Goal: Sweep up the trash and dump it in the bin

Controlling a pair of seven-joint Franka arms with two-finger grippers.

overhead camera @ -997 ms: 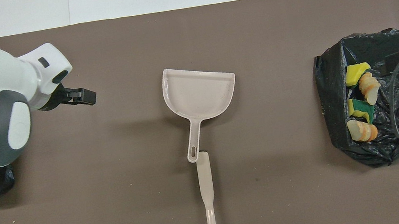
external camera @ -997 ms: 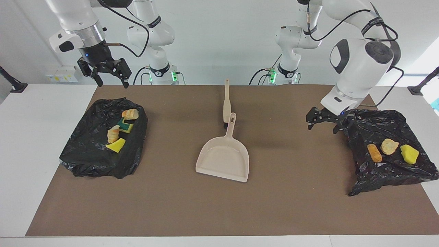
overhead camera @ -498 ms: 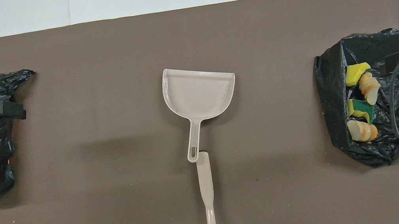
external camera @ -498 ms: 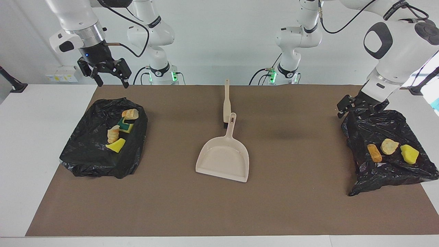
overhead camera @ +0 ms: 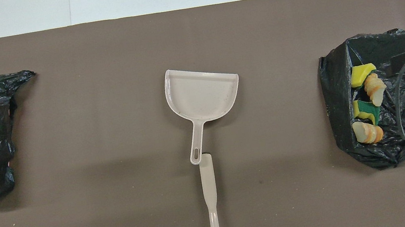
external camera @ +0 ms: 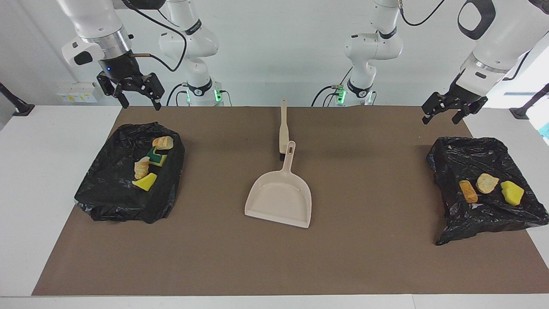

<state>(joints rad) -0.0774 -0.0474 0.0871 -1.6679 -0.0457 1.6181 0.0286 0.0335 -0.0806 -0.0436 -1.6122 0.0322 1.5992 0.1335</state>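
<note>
The trash lies in two bins lined with black bags. The bin [external camera: 107, 197] at the right arm's end holds several pieces: yellow sponge [external camera: 144, 182] and bread-like lumps [external camera: 163, 142]; they also show in the overhead view [overhead camera: 360, 73]. The bin [external camera: 472, 223] at the left arm's end holds an orange piece [external camera: 468, 191], a tan piece [external camera: 487, 183] and a yellow sponge [external camera: 512, 192]. My left gripper [external camera: 443, 115] is open and empty, up in the air over this bin. My right gripper [external camera: 137, 102] waits open and empty over its bin.
The beige dustpan [external camera: 281, 197] lies empty at the middle of the brown mat [external camera: 364, 257], mouth away from the robots. The beige brush [external camera: 283, 128] lies in line with its handle, nearer to the robots. Both show in the overhead view, dustpan [overhead camera: 201, 95] and brush [overhead camera: 210, 197].
My left gripper has risen and moved sideways from beside the bin at its end to over it. The right arm, the dustpan, the brush and the trash have not moved.
</note>
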